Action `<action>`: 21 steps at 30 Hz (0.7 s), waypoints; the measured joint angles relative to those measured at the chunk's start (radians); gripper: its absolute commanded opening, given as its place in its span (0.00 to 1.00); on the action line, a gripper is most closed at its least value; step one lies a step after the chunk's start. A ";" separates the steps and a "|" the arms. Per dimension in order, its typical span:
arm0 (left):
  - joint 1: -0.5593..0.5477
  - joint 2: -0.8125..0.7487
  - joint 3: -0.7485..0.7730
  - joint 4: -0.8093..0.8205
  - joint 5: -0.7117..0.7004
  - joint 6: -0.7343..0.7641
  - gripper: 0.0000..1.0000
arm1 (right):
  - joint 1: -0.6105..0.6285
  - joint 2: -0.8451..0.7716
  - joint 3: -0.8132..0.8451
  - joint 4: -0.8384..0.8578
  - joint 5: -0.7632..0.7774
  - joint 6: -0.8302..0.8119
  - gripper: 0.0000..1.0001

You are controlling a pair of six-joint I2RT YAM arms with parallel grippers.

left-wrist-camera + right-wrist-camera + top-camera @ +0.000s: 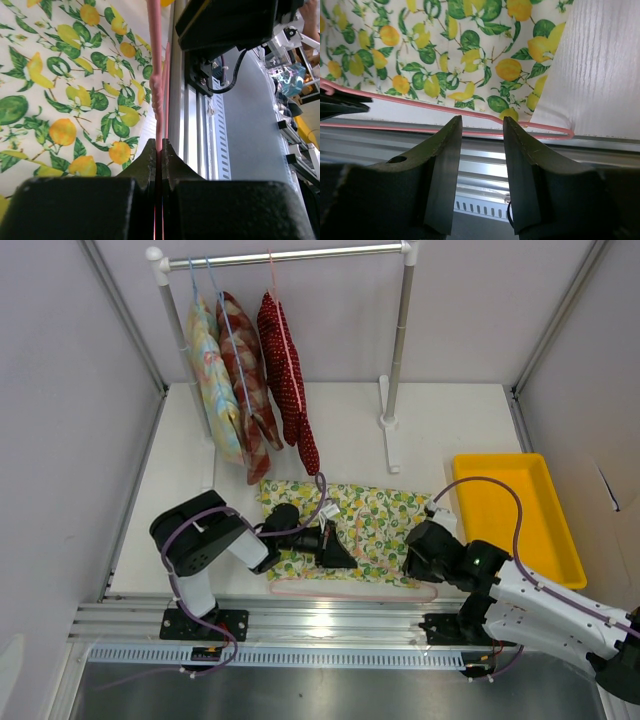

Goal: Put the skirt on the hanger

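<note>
The skirt (pixel 375 520) lies flat on the white table, white with lemons and green leaves. The pink wire hanger (pixel 350 592) lies along its near edge. My left gripper (pixel 350 560) is over the skirt's near part, shut on the hanger's wire. In the left wrist view the jaws (pixel 159 150) pinch the hanger (pixel 154 60), with the skirt (pixel 75 90) to the left. My right gripper (pixel 420 555) is open and empty at the skirt's right corner. In the right wrist view its jaws (pixel 482 125) hover just above the hanger (pixel 420 103) and the skirt (pixel 445 50).
A clothes rack (pixel 290 255) stands at the back with a pastel floral garment (pixel 215 380), a red plaid one (pixel 248 370) and a red dotted one (pixel 285 370). The rack's right foot (pixel 392 440) stands behind the skirt. A yellow tray (pixel 515 515) is at the right. A metal rail (pixel 330 625) runs along the near edge.
</note>
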 measured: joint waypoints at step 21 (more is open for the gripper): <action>0.052 -0.034 0.063 -0.153 0.000 0.097 0.00 | 0.012 0.004 -0.104 0.029 -0.024 0.073 0.54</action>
